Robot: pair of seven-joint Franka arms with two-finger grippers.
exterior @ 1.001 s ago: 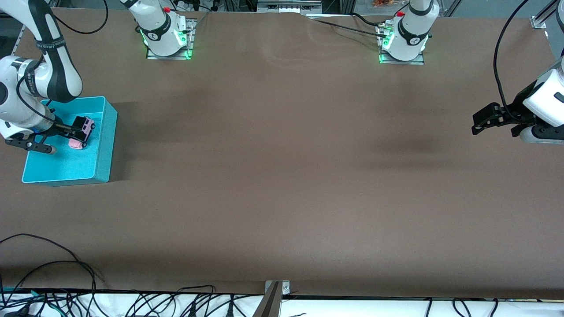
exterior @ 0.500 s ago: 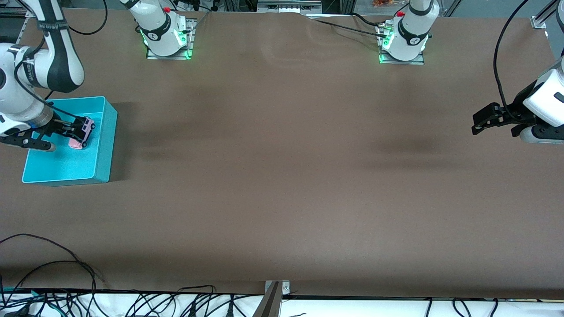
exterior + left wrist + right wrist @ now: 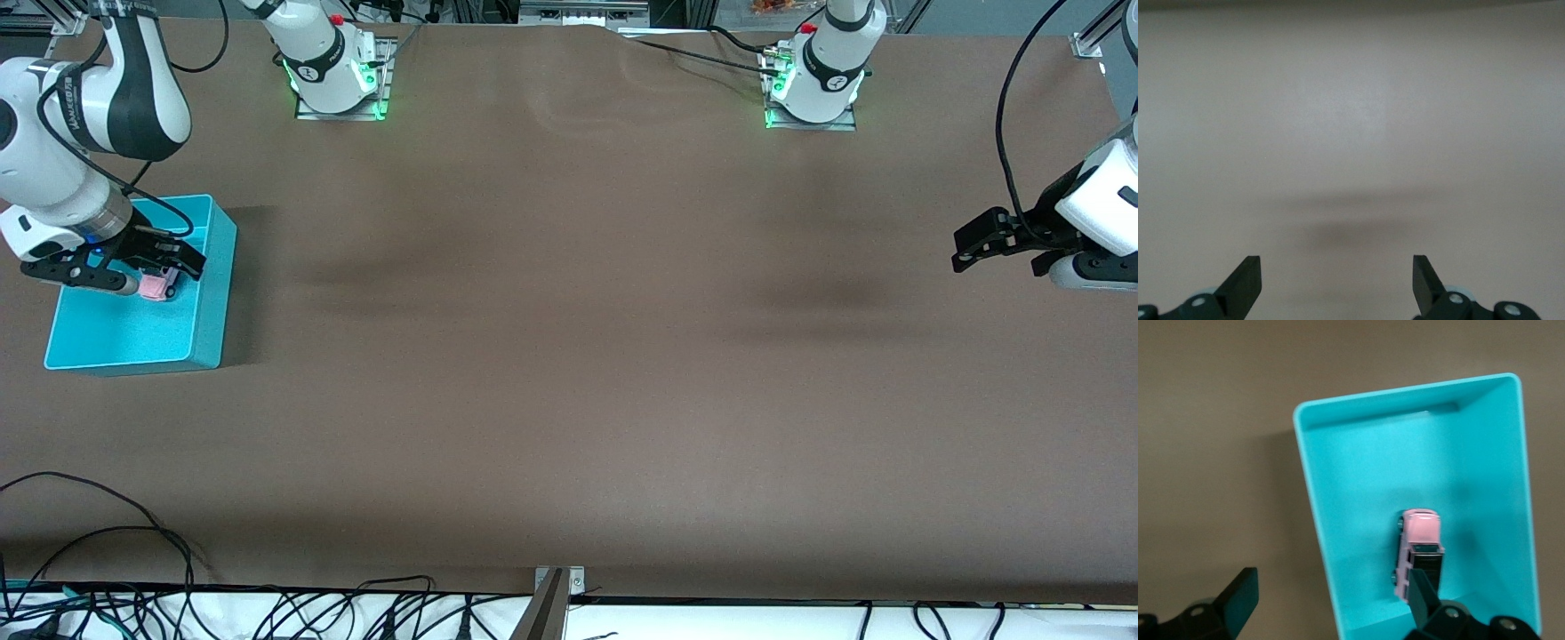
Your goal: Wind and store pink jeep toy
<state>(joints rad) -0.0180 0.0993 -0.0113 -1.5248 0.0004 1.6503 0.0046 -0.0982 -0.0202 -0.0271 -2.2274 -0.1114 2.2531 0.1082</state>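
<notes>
The pink jeep toy stands on its wheels on the floor of the turquoise bin, roof up. In the front view the jeep shows partly under the right hand, in the bin at the right arm's end of the table. My right gripper is open and empty above the bin's rim, with one fingertip over the jeep's rear end; it also shows in the front view. My left gripper waits open and empty above bare table at the left arm's end, as the left wrist view confirms.
The brown table carries only the bin. The two arm bases stand along the edge farthest from the front camera. Cables hang along the edge nearest the front camera.
My right gripper has opened and let go of the jeep, then lifted and drawn back over the bin. The jeep stays on the bin floor. The left arm has not moved.
</notes>
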